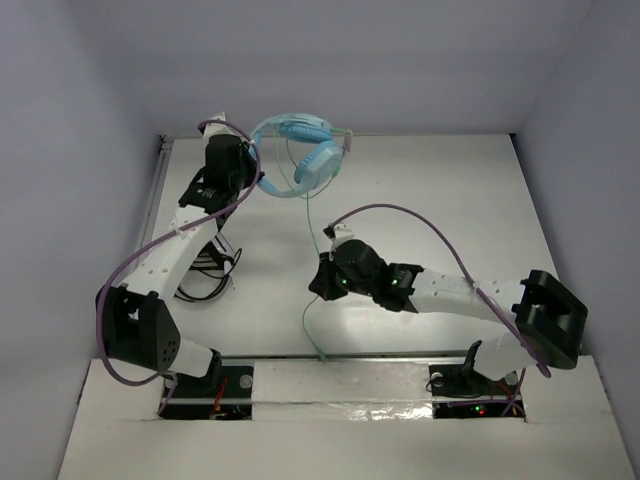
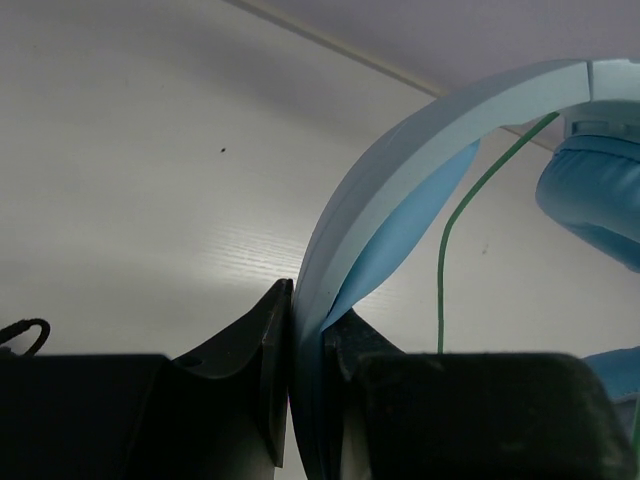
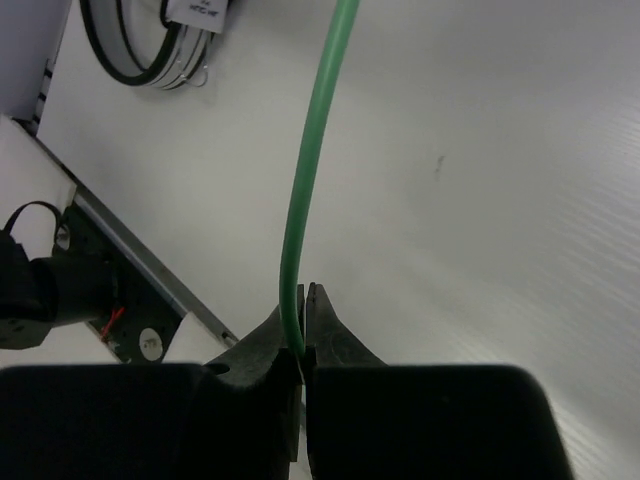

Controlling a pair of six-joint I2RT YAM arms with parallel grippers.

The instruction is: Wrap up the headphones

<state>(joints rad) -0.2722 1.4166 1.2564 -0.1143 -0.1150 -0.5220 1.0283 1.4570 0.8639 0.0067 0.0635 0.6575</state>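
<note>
Clamped tight on the headband (image 2: 400, 170) of the headphones (image 1: 320, 160) with the left gripper (image 2: 307, 305), pinched closed on their pale green cable (image 3: 310, 170) with the right gripper (image 3: 303, 300).

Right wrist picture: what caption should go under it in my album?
Right pincer shut on the headphones' green cable, white table behind.

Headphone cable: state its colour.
Green; the cable shows best in the right wrist view.
</note>
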